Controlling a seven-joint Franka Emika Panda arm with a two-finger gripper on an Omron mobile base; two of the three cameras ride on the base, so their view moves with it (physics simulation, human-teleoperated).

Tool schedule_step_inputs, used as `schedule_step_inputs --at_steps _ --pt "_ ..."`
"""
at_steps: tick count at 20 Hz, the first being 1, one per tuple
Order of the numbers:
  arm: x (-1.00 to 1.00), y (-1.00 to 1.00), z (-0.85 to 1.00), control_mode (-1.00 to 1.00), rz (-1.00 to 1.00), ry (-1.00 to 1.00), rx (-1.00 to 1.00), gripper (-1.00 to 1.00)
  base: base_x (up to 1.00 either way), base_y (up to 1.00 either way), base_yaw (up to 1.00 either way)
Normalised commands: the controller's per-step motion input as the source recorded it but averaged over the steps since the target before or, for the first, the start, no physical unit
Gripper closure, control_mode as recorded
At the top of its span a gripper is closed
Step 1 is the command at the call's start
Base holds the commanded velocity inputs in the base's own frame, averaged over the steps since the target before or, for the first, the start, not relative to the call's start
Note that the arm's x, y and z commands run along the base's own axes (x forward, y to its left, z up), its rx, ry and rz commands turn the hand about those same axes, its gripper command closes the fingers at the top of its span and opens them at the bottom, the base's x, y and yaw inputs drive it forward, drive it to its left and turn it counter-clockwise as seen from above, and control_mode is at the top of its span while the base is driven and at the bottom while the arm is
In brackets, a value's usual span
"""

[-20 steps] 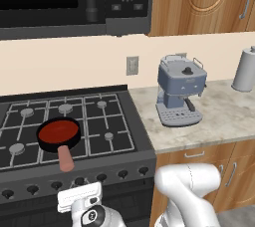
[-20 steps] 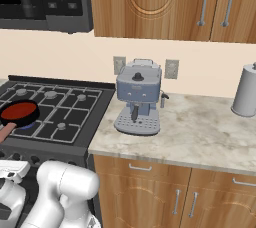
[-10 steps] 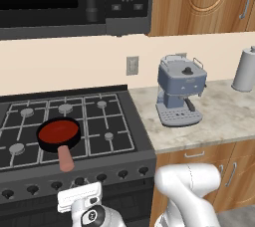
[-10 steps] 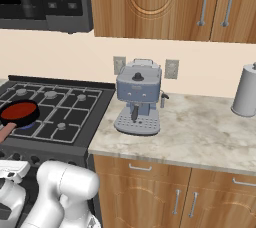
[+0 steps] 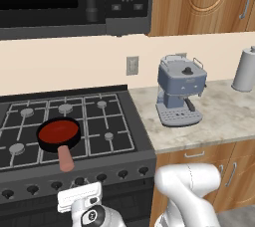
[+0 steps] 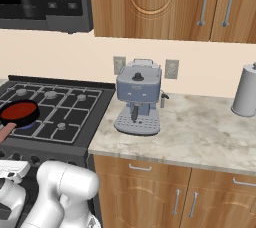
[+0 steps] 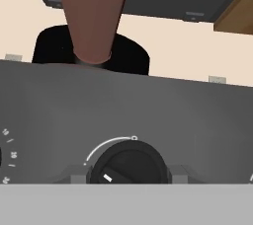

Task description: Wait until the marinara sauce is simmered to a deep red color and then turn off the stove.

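The marinara sauce (image 5: 58,131) fills a small black pan (image 5: 46,144) on the stove (image 5: 114,139), and it reads a deep red, so in my judgement the waiting is done and the knob is what matters now. From the gripper (image 5: 79,197), held low against the stove's front panel, the pan lies above and beyond, its pinkish-brown handle (image 5: 65,159) running straight back toward the gripper along the line of approach; in the hand view that handle (image 7: 92,14) juts overhead. The knob (image 7: 128,165) sits dead ahead of the gripper and very close, its white pointer mark turned up to the left, away from the end dot of the arc printed above it. The fingertips are not distinguishable at the bottom of the hand view, so I cannot tell whether the gripper is apart or together. Well off to the gripper's right, a blue-grey coffee machine (image 5: 180,96) stands on the surface (image 5: 224,121)
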Motion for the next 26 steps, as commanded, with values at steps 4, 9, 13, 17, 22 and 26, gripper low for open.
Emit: schedule_step_inputs --at_steps 4,9,13,17,22,26 --pt "0.00 0.00 0.00 -1.00 0.00 0.00 0.00 1.00 0.00 0.00 0.00" --pt "0.07 0.00 0.00 -1.00 0.00 0.02 0.00 1.00 0.00 0.00 0.00" --pt "0.11 0.00 0.00 -1.00 0.00 0.11 0.01 1.00 0.00 0.00 0.00" --pt "0.03 0.00 0.00 -1.00 0.00 0.11 0.01 1.00 0.00 0.00 0.00" --pt "0.00 -0.01 0.00 -1.00 0.00 0.05 0.00 1.00 0.00 0.00 0.00" --pt "0.00 -0.06 0.00 -1.00 0.00 0.01 0.03 1.00 0.00 0.00 0.00"
